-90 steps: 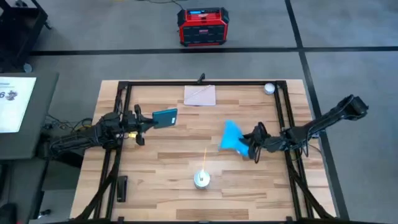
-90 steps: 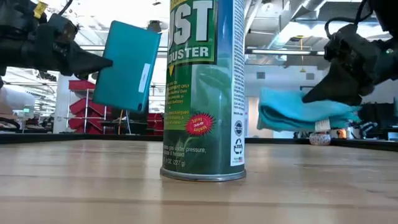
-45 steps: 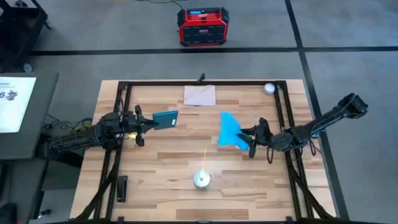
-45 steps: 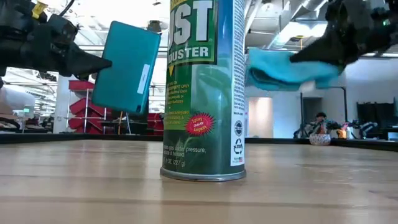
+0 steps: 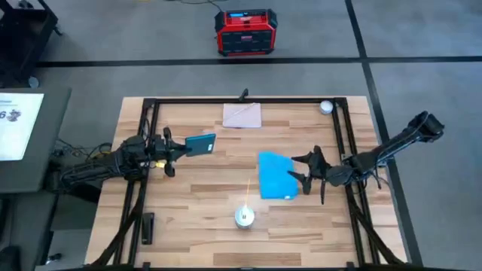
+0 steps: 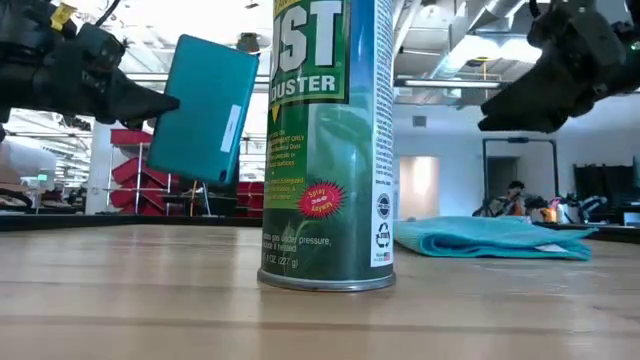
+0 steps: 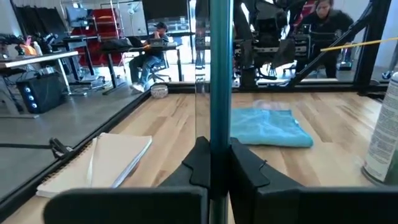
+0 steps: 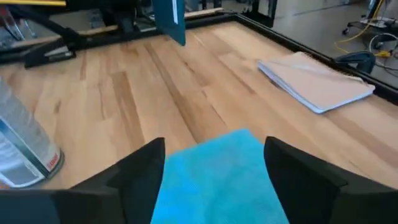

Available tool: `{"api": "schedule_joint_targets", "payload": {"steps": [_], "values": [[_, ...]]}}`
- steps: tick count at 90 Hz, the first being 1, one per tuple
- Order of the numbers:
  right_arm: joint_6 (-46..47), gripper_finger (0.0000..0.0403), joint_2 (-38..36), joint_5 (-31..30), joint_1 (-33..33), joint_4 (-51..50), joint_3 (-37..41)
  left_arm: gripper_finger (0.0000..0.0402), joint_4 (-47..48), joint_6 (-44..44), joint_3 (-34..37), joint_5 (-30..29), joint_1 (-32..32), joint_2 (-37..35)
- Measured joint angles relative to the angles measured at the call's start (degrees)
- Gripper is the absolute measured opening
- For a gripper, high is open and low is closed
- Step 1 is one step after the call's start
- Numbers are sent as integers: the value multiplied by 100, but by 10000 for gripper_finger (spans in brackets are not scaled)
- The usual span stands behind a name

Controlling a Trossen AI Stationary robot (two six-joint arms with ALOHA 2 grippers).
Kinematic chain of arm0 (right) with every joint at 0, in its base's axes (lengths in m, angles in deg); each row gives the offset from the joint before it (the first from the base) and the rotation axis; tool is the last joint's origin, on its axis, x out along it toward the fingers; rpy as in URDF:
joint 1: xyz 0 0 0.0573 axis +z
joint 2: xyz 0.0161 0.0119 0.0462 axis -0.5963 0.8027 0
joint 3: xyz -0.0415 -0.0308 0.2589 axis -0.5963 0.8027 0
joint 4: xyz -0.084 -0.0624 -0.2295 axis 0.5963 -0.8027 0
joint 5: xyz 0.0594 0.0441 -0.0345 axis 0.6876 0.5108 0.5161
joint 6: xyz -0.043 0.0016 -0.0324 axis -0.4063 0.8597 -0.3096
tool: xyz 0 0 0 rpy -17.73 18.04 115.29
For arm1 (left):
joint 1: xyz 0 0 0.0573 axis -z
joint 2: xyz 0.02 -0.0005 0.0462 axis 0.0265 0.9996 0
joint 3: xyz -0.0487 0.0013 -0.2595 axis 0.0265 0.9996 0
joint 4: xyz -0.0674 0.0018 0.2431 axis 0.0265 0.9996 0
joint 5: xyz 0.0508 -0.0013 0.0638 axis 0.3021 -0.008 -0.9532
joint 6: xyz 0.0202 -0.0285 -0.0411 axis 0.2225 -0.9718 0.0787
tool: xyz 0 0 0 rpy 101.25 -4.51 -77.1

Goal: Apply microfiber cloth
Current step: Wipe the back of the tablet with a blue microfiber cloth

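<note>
Cloth on the bench: from the high view I see the microfiber cloth [image 5: 276, 176] lying flat mid-bench, just beside my right gripper [image 5: 310, 174], whose fingers are spread with nothing in them. Left gripper [image 5: 175, 145] clamps a teal tablet [image 5: 200, 143] edge-on above the bench, well apart from the cloth. A spray can [image 5: 243, 217] stands near the front edge; a beige pad [image 5: 242, 115] lies at the back.

Low view: cloth [image 6: 490, 238] rests flat behind the can [image 6: 328, 140]; right gripper [image 6: 560, 70] hangs above it, clear of it. Tablet [image 6: 203, 108] tilts in the air.

Left wrist view: tablet [image 7: 219, 74] seen as a thin edge pinched between the fingers [image 7: 249, 167]; screen face not visible, so I can't judge which side needs wiping.

Right wrist view: cloth [image 8: 217, 174] fills the gap between the open fingers [image 8: 305, 168]; its near end is cut off.

To do this well I'd regrip the cloth by a bunched fold, keep a flat face out, then meet the tablet squarely without knocking the can.
</note>
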Motion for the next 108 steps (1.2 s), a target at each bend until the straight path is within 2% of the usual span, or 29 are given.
{"api": "schedule_joint_targets", "payload": {"steps": [9,22,27,50,65,80,91,108], "values": [[-26,185,0,-246,32,-163,0,2,5,231,0,-3,0,39],[-267,49,0,-332,35,-375,0,2,11,756,0,12,9,42],[-335,17,0,-332,35,-484,0,2,6,1054,0,63,9,42],[-210,13,0,-396,-24,-545,2,2,-8,2742,2,104,9,42],[-190,1,0,-396,-49,-518,2,2,22,3966,2,-512,10,73],[-16,1,-1,-373,-139,-506,2,2,-253,4097,2,-1329,9,180],[-19,0,0,-347,-203,-505,2,2,-425,4537,2,-1746,9,390],[-63,0,-2,-304,-250,-572,2,2,-426,5437,2,-1971,6,1117]]}}
